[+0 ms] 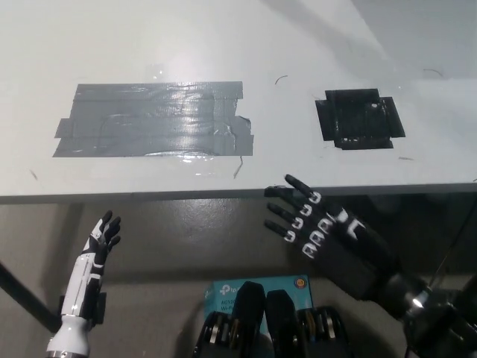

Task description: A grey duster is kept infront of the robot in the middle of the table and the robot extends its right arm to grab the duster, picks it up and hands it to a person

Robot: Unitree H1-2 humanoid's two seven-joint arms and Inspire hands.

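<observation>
No grey duster shows anywhere in the head view, and no person's hand either. My black right hand [317, 227] hangs just below the white table's [223, 45] front edge, right of centre, open with fingers spread and nothing in it. My white left hand [100, 239] rests low at the lower left, under the table edge, open and empty.
A grey tape patch [153, 119] covers the table's left-middle, and a black tape patch [360, 119] lies at the right. A teal box [223, 291] sits on the floor below the table edge.
</observation>
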